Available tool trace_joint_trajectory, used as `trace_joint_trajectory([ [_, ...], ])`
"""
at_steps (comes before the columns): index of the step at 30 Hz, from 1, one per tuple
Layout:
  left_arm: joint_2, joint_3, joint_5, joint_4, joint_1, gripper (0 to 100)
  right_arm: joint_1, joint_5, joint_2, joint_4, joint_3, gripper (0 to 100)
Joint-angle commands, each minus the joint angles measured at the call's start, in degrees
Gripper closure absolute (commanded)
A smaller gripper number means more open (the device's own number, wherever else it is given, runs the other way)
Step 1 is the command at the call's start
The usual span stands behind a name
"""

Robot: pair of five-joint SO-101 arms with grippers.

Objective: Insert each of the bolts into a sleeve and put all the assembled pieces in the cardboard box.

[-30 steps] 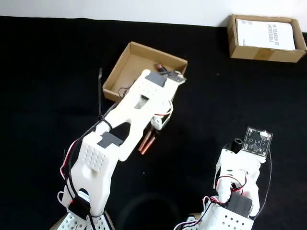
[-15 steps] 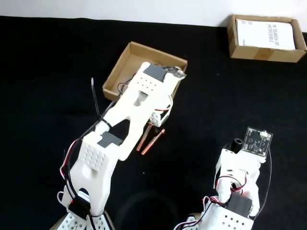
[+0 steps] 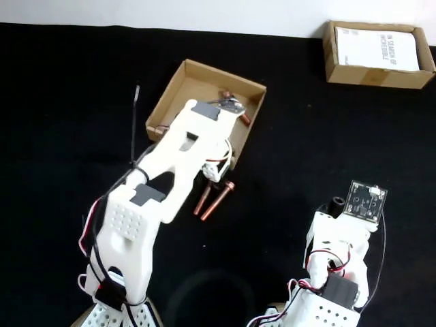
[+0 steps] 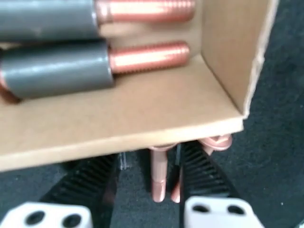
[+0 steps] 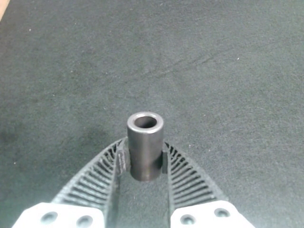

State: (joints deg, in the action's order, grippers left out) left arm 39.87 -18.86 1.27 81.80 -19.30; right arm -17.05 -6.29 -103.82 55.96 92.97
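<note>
Since a second ago the left arm has barely moved by the cardboard box, and one bolt has rolled away from its neighbour. Both lie on the table just outside the box's near wall. Inside the box are two assembled pieces. The left gripper is partly open and empty, down by the bolts. The right gripper clamps an upright sleeve low down, its bore clear. Bolts like these are probably stiff, light and prone to roll, so mid-shank looks the best hold, leaving the threaded tip free.
</note>
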Motion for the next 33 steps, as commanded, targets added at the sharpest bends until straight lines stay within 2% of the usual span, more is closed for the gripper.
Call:
trace_joint_trajectory([
  [1,-0.3,3.3,0.4,-3.3,0.6,92,-0.9,-0.6,-1.0,-0.8,-0.4,99.2],
  [3,-0.3,3.4,0.4,-3.5,0.6,100,-0.9,-0.6,-1.0,-0.9,-0.4,99.2],
  [10,-1.3,3.2,0.0,-3.3,0.1,99,-0.4,-0.2,-1.0,-1.3,-1.1,99.2],
  [16,-10.6,0.2,-0.1,-1.2,0.2,99,3.9,-0.2,-1.0,-3.9,-3.2,99.2],
  [18,-15.4,-0.9,-0.1,-1.2,0.6,99,7.0,0.8,-1.0,-4.2,-4.8,99.2],
  [25,-37.4,1.8,-0.1,-1.2,0.6,99,19.8,16.7,-1.0,-4.2,-9.7,99.2],
  [33,-70.4,20.2,0.1,-2.3,0.0,99,34.3,17.1,-1.0,-4.3,-7.9,99.2],
])
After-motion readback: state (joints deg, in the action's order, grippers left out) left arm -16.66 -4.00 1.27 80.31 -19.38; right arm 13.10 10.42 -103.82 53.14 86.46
